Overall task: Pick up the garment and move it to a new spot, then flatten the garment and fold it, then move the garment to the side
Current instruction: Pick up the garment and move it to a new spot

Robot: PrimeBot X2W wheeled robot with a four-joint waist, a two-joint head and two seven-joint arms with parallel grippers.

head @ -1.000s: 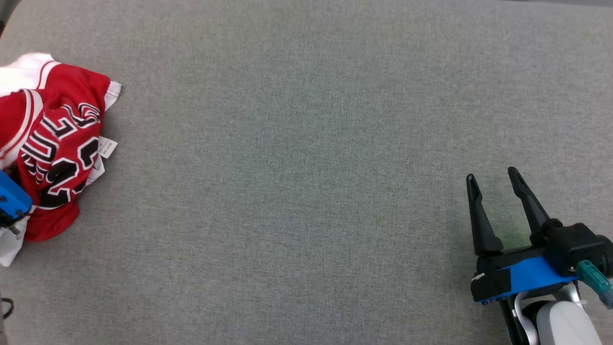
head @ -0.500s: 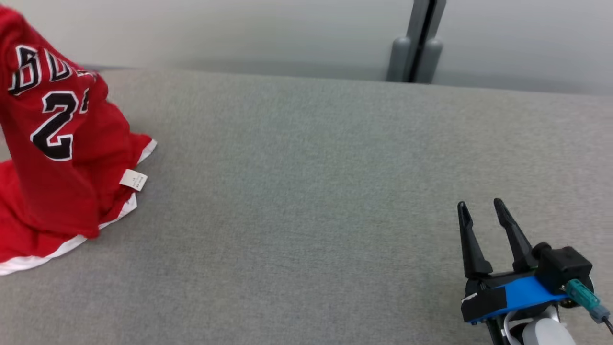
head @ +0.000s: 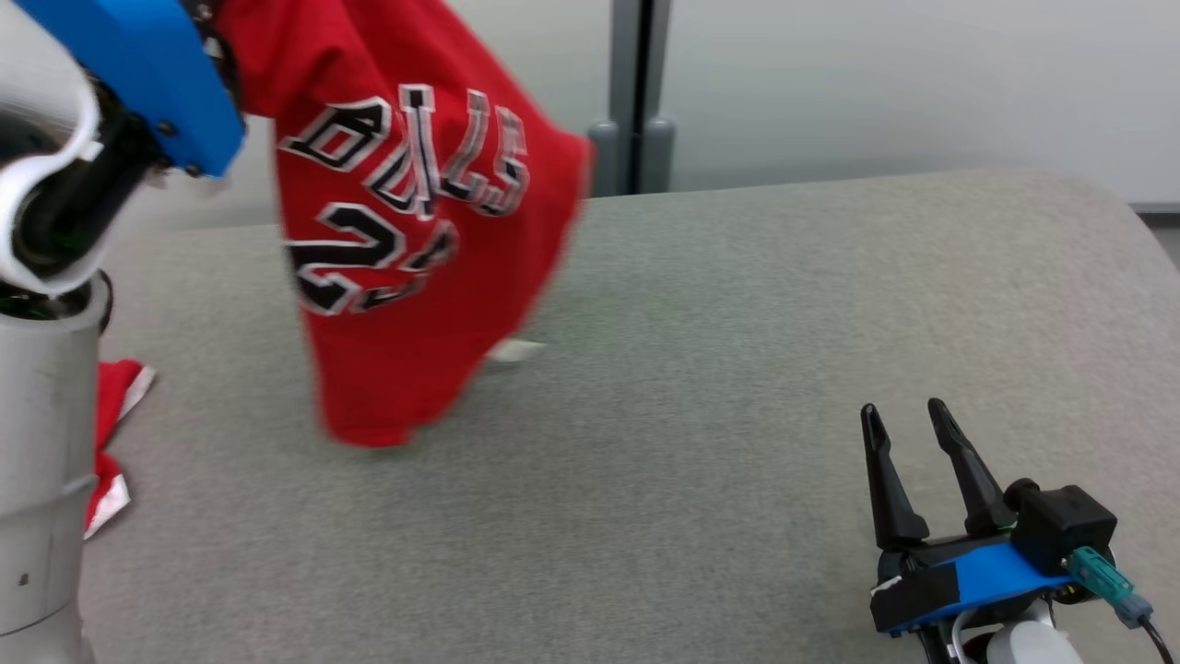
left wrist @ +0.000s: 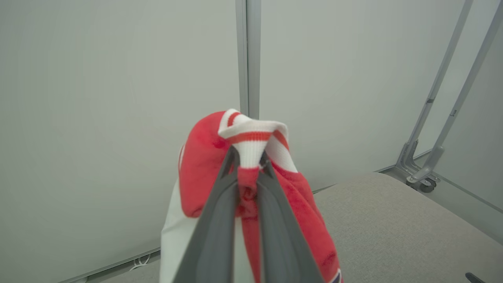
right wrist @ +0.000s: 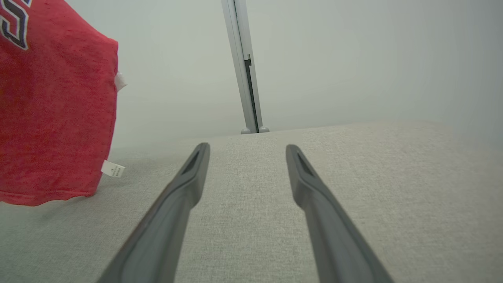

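Head view: the red Bulls jersey (head: 415, 277), crumpled on the surface (head: 737, 369) a second ago, now hangs at 11 o'clock from the left hand (head: 207, 23). The right hand (head: 902, 412) rests spread at 5 o'clock, as before.

Left wrist view: its fingers pinch the striped trim (left wrist: 251, 137).

Right wrist view: fingers apart, holding nothing. The white tag (right wrist: 113, 169) hangs at 9 o'clock.

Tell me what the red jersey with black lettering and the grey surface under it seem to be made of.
Red jersey with black lettering: soft knit fabric, probably polyester, matte; it drapes in loose folds and has ribbed white-and-red trim. Grey padded surface: woven upholstery cloth, matte, with a fine heathered weave and rounded edges; padding is a guess.
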